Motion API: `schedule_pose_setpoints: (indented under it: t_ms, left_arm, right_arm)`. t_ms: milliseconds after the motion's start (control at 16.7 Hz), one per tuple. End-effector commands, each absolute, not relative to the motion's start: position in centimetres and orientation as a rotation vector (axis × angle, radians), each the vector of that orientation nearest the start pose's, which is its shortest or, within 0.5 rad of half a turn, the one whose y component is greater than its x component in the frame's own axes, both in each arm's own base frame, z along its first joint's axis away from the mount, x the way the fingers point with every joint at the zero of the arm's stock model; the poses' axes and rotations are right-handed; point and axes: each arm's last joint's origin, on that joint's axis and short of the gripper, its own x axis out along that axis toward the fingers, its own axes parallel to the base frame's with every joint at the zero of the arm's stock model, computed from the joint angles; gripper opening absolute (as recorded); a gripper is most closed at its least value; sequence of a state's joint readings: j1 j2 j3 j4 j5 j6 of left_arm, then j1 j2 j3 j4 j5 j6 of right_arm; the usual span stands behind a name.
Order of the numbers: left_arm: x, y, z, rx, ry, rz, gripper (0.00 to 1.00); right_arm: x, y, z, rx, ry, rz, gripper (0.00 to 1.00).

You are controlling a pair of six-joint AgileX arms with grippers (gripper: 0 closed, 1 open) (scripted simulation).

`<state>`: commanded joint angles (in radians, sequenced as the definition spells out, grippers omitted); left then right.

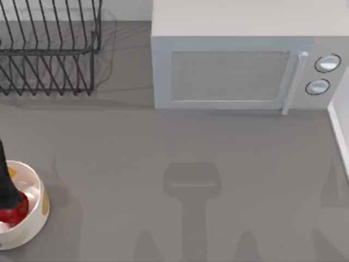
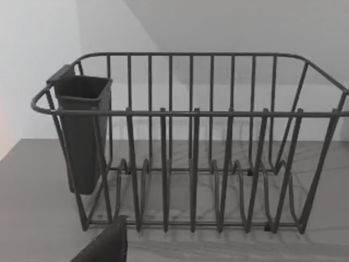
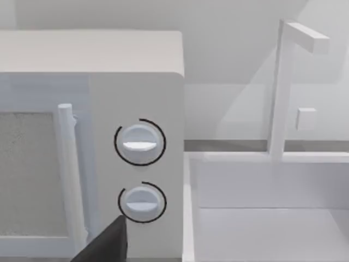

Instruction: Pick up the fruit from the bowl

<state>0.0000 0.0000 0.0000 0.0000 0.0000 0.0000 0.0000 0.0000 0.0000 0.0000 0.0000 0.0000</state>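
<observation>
Table [image 1: 163, 153]: flat matte grey surface, smooth, with soft shadows of the arms falling across its near half.

Bowl [image 1: 34, 224]: round, glossy cream-white ceramic look, yellow-orange patches on rim and side; it sits at the table's left edge, near corner, partly cut by the top view's border.

Fruit [image 1: 16, 213]: small, glossy, red and rounded, apple-like; it lies inside the bowl toward its left side, far smaller than the bowl's width.

Dark object [image 1: 6, 185]: a dark, matte block-like shape reaching down into the bowl, touching or just above the fruit.

Left gripper: whether its fingers are apart or together cannot be told. A dark wedge edges into the left wrist view.

Right gripper [image 3: 106, 243]: a dark matte wedge facing the microwave's knob panel; its finger state cannot be told.

Dish rack [image 1: 49, 49]: black wire, thin rods bent into slotted rows, at the far left corner, with a dark rectangular cup [image 2: 82, 131] hung on one end.

Microwave [image 1: 240, 65]: boxy, pale grey, mesh-textured door window, vertical bar handle [image 1: 294, 82], two round knobs [image 1: 327, 63].

Sink [image 3: 267, 218]: white basin beside the microwave, with a squared white faucet [image 3: 283, 87].
</observation>
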Motion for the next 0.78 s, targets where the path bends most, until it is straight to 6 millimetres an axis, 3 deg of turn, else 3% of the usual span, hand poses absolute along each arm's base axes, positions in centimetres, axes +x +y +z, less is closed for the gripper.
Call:
schedule_pose_setpoints:
  t_ms: [360,540,780]
  left_arm:
    - [10.9,-0.2,17.9,-0.002,0.167,-0.005,1.00]
    - [12.2,-0.2,19.7,-0.003,0.389,-0.010,1.00]
    - [15.5,-0.3,21.5,-0.002,0.765,-0.016,1.00]
  right_arm:
    - [10.6,-0.1,16.0,0.000,0.000,0.000,1.00]
    - [10.6,-0.1,16.0,0.000,0.000,0.000,1.00]
    - [10.6,-0.1,16.0,0.000,0.000,0.000,1.00]
